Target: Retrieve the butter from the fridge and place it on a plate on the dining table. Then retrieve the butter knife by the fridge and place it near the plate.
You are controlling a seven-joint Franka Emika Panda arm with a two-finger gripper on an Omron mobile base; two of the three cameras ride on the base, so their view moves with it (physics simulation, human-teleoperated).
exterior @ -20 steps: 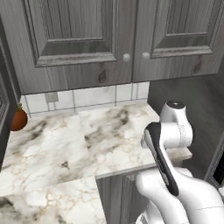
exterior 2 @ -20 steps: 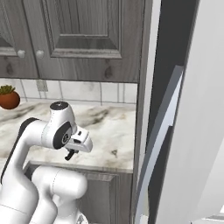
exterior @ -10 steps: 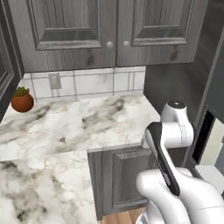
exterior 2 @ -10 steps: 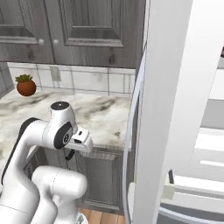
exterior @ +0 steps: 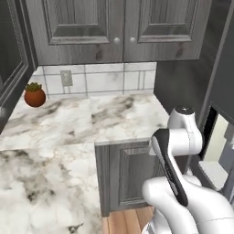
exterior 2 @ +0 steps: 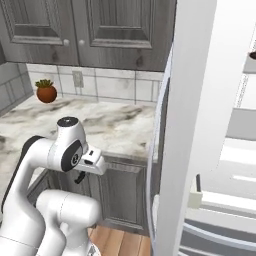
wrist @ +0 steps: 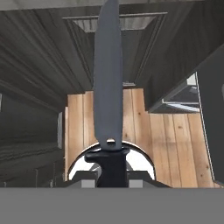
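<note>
While gripper (exterior 2: 80, 176) stays tucked low by base, clenched on butter knife (wrist: 108, 87), blade juts straight ahead over wood floor (wrist: 170, 131); fridge (exterior 2: 200, 125) door open alongside; carry posture, presumably for table.

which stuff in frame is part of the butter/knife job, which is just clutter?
Job:
- butter knife, clamped in the gripper by its black handle, blade pointing away over the wood floor
- fridge, door open

Clutter:
- small potted plant on the marble counter
- wall cabinets
- wall outlet
</note>
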